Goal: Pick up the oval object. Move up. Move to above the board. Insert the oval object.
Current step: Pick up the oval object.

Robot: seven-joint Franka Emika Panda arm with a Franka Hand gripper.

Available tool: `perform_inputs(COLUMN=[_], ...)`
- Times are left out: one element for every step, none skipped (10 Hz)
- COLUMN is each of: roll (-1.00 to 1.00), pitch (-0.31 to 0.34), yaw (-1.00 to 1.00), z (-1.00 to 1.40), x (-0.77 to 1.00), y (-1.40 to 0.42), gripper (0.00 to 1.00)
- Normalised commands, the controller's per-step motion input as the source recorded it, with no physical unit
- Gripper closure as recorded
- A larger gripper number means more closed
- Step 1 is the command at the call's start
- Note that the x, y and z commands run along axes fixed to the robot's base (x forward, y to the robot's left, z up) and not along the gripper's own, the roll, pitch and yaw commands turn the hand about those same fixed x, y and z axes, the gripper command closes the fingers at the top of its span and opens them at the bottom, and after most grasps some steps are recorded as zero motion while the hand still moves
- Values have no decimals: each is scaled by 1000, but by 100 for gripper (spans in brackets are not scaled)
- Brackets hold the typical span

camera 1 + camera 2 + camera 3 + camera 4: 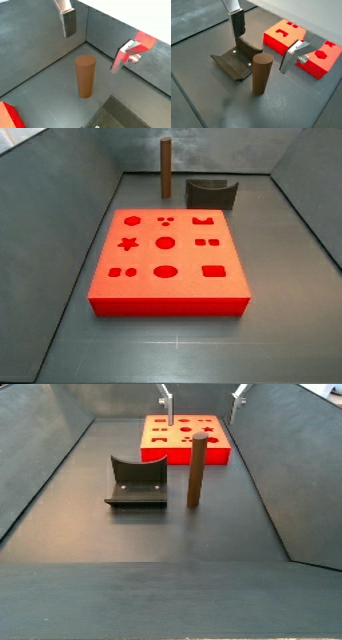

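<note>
Peg (262, 74) stands upright below open end effector (264, 44).

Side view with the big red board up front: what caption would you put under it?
Brown oval object stands upright behind the red board, beside the dark holder; gripper unseen.

Wrist views look down past fingers (69, 22); side views face oppositely across board (167, 258).

Open gripper (264, 42) hangs above upright oval object (262, 75) (holder (238, 62) just beside).
</note>
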Motion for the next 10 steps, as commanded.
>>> perform_inputs(roll=[74,54,36,34,63,66,46,3,0,0], pitch=[0,-17,0,0,0,0,0,-67,-203,-171], yaw=[-457,-1000,-1000,-1000,-1000,-857,-726,-423,0,211], z=[-349,-257,-217,-220,-174,-234,-420,-560,-869,-834], x=[411,0,0,0,-54,-229,-431,-529,-226,0], y=[-89,0,0,0,0,-20,0,0,123,183], gripper=[0,0,0,0,0,0,0,0,0,0])
